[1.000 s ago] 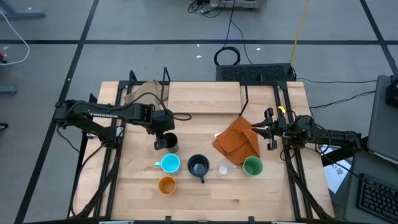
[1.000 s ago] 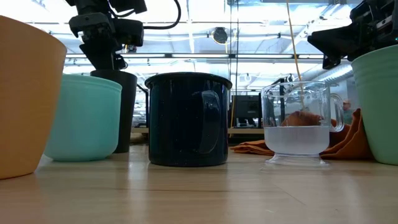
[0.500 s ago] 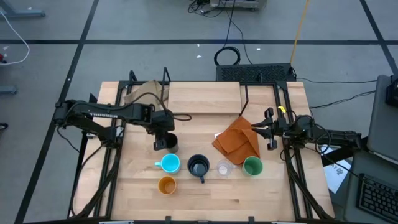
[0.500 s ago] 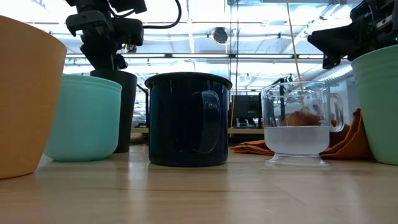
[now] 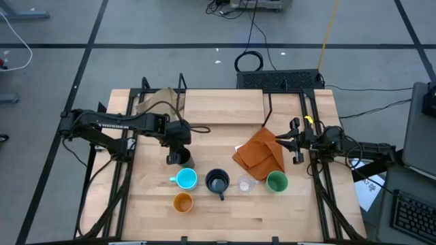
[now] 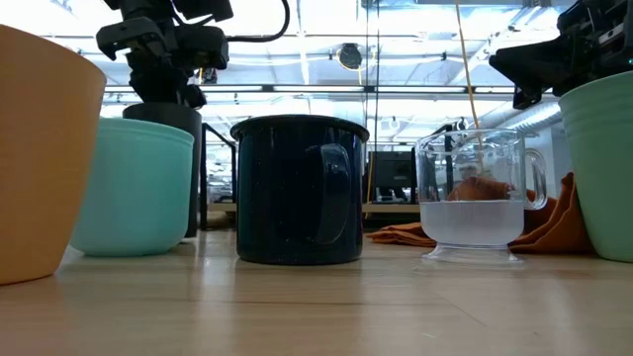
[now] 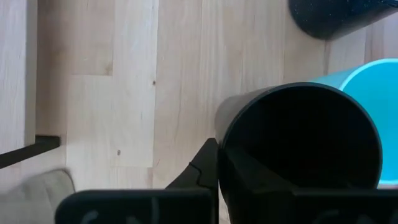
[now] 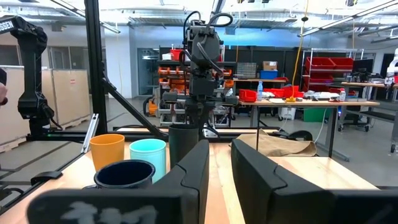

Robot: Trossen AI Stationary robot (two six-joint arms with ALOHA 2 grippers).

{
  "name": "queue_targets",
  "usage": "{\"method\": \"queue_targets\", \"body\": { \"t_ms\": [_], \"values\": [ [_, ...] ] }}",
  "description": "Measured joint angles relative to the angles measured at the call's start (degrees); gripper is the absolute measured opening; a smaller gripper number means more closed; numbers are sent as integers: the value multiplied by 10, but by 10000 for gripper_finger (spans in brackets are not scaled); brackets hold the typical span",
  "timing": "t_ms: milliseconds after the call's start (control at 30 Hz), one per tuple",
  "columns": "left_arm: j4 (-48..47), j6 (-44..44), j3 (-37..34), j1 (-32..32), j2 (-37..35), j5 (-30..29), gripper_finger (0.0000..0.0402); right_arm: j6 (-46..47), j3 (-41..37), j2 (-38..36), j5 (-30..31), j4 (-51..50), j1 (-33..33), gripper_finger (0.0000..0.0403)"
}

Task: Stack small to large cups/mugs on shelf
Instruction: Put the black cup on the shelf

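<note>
The tabletop [image 5: 157, 204] carries a loose row of cups toward its near edge, and the shelf [image 5: 225, 102] sits at the far side, well apart from them. The left gripper [image 5: 178, 151] stands over the dark brown cup [image 5: 182, 158], just beyond the light blue mug [image 5: 184, 180], its jaws clenched on the cup's rim, one inside and one outside the wall. That tall, narrow cup looks like stiff, light plastic with a smooth wall, so a pinch at the rim probably holds, though it could swing or slip if tilted. The green cup [image 5: 276, 182] on the right and the orange cup [image 5: 182, 202] nearest the front look much the same. The dark navy mug [image 5: 217, 182] in the middle looks like hard, heavier enamel; its handle or rim seems the place to grip. The small clear cup [image 5: 245, 184] looks slick and fragile, wanting a gentle hold. The right gripper [image 5: 294, 141] waits at the right edge beside an orange cloth [image 5: 260, 151], jaws nearly together on nothing.
</note>
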Motion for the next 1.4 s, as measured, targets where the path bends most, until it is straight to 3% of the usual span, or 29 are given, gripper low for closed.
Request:
{"method": "queue_targets", "body": {
  "t_ms": [767, 1167, 1400],
  "values": [
    [29, 43, 22, 1, -10, -73, 1, -11, 0, 0, 0, 0, 0, 61],
    [-31, 96, 135, 18, -10, -103, 0, -11, 0, 0, 0, 0, 0, 61],
    [-61, 148, 210, 73, -10, -122, 0, -11, 0, 0, 0, 0, 0, 61]
  ]
}}
